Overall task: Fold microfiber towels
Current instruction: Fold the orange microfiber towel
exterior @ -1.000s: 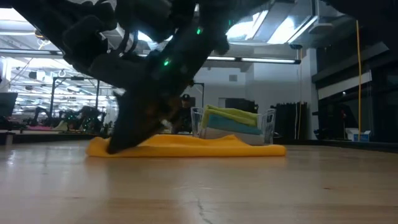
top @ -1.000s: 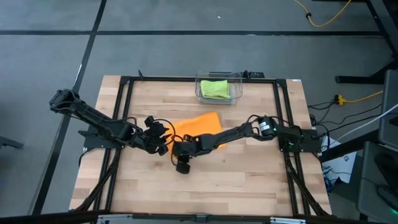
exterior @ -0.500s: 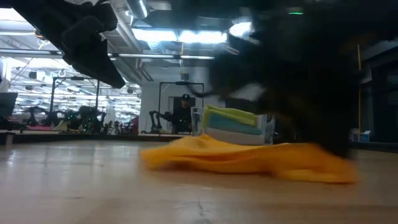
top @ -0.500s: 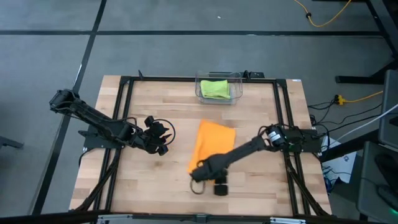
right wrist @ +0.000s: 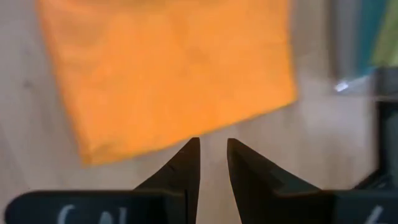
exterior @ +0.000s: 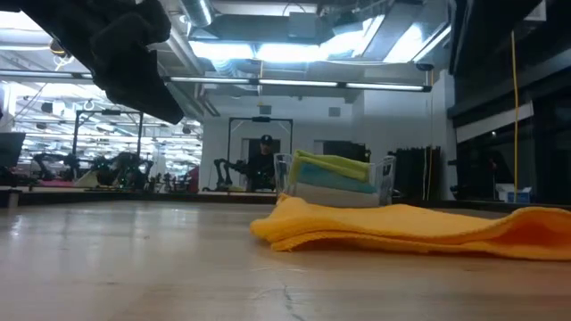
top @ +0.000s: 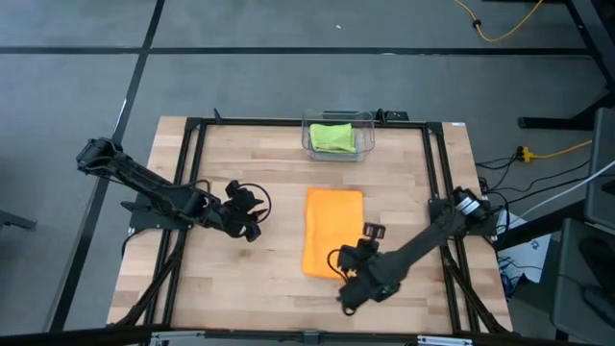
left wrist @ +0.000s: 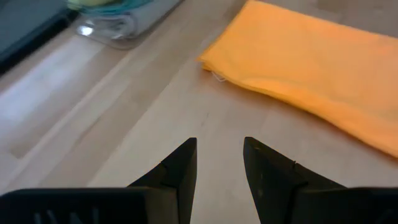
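Observation:
The orange towel (top: 332, 233) lies folded in a flat oblong in the middle of the table, long side running far to near; it also shows in the low view (exterior: 401, 230), the left wrist view (left wrist: 311, 56) and the right wrist view (right wrist: 168, 68). My right gripper (top: 344, 261) hovers over the towel's near right edge, fingers slightly open, and holds nothing. My left gripper (top: 252, 216) waits open and empty left of the towel. The lime green towel (top: 333, 137) lies on top of the teal one (exterior: 335, 181) in the bin. I cannot make out the grey towel.
The clear plastic bin (top: 367, 123) stands at the table's far edge, behind the orange towel. A black frame (top: 192, 154) runs around the tabletop. Bare wood lies on both sides of the towel and toward the near edge.
My right gripper has swept from the towel's left end toward the near edge, then toward the right, drawing the orange towel with it. The towel has turned about from lying slantwise across the table to lying far-to-near, and now lies flat, free of the gripper.

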Controlling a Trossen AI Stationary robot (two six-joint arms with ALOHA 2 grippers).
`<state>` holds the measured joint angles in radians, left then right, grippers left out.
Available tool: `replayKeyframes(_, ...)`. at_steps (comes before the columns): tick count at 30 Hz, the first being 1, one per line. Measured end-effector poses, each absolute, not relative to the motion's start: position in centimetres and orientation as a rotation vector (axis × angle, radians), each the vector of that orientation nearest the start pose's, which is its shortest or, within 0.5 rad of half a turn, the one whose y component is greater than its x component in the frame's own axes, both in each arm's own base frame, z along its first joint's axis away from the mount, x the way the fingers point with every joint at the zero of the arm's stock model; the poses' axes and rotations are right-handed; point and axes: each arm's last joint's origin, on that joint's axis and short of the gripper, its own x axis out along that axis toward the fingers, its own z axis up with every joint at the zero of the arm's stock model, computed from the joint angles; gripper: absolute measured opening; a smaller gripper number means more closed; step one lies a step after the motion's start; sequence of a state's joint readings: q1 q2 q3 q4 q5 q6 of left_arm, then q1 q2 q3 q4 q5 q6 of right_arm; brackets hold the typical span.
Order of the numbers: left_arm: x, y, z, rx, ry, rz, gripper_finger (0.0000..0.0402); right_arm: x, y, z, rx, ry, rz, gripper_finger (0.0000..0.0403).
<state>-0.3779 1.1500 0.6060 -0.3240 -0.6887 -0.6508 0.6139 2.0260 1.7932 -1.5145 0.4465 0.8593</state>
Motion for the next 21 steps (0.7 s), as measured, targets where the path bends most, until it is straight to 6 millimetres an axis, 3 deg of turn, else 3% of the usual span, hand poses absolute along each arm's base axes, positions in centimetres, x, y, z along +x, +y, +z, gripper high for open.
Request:
replayKeyframes(3, 20.5, -6.3, 20.2, -0.207, 0.608, 0.472, 0.0124, 29.5, 19.8, 24.8, -0.253, 1.257, -0.606, 0.0084)
replayKeyframes(5, 20.6, -6.3, 20.2, -0.219, 0.601, 0.459, 0.0124, 28.0, 18.2, 24.3, -0.238, 1.178, -0.746, 0.0084)
replayKeyframes(9, 20.7, -6.4, 20.3, -0.228, 0.594, 0.452, 0.0124, 25.4, 14.2, 21.2, 0.098, 1.021, -1.030, 0.0084)
replayKeyframes(11, 20.7, -6.4, 20.3, -0.232, 0.600, 0.442, 0.0124, 25.3, 13.4, 19.7, 0.307, 0.983, -0.952, 0.0084)
replayKeyframes(13, 20.7, -6.4, 20.3, -0.235, 0.604, 0.435, 0.0124, 25.9, 13.3, 18.3, 0.425, 0.980, -0.728, 0.0084)
replayKeyframes(17, 20.7, -6.4, 20.3, -0.229, 0.606, 0.434, 0.0124, 27.8, 12.9, 17.4, 0.438, 0.805, -0.245, 0.0084)
replayKeyframes(19, 20.7, -6.4, 20.3, -0.228, 0.606, 0.435, 0.0124, 28.0, 12.1, 16.8, 0.389, 0.729, -0.201, 0.0084)
replayKeyframes(21, 20.7, -6.4, 20.3, -0.228, 0.605, 0.436, 0.0124, 27.8, 10.9, 16.0, 0.350, 0.706, -0.276, 0.0084)
